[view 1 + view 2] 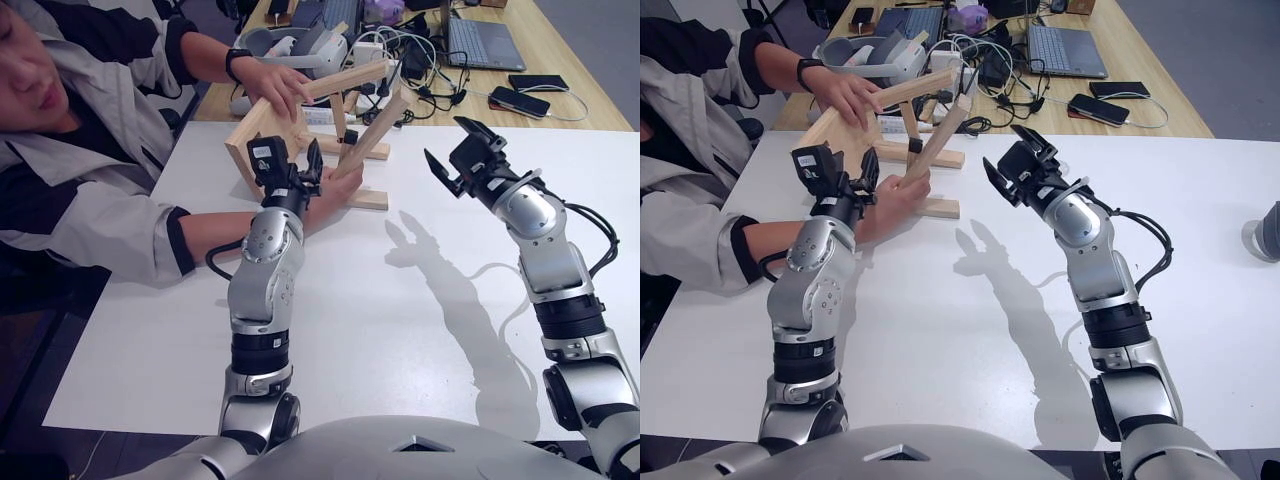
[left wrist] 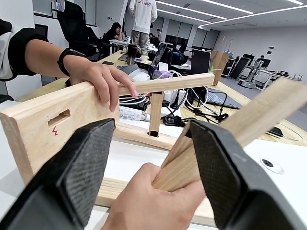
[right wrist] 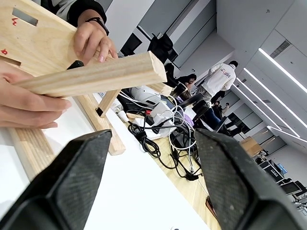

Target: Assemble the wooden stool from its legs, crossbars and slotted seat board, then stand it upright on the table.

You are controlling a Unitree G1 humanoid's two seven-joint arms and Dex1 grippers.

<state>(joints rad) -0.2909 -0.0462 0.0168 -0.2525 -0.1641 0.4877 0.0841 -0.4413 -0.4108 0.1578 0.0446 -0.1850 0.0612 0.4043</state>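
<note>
The left pincer point(image 1: 305, 170) stands about half open with nothing between its dark pads point(image 2: 81, 177); it hovers over the far-left part of the white worktop point(image 1: 350, 330), right next to a person's lower hand point(image 1: 335, 195); from the head views I cannot tell whether the fingers touch that hand. The right pincer point(image 1: 455, 148) is also about half open and empty, raised above the worktop and well apart from the wood.

The stool is partly assembled and tilted, held by the person at the far-left edge of the worktop; the slotted seat board point(image 1: 250, 130) leans upward, gripped along its top edge by the person's upper hand point(image 1: 275, 90); the lower hand grasps a slanting leg point(image 1: 375, 135) at its lower end; a short crossbar point(image 1: 338, 115) stands between a raised leg and a wooden piece point(image 1: 370, 198) lying flat on the worktop.

The left arm covers the lower part of the seat board and part of the lower hand; how the leg meets the board is hard to make out. Behind, a wooden desk carries a laptop point(image 1: 480, 40), a phone point(image 1: 518, 100) and tangled cables point(image 1: 420, 60).
</note>
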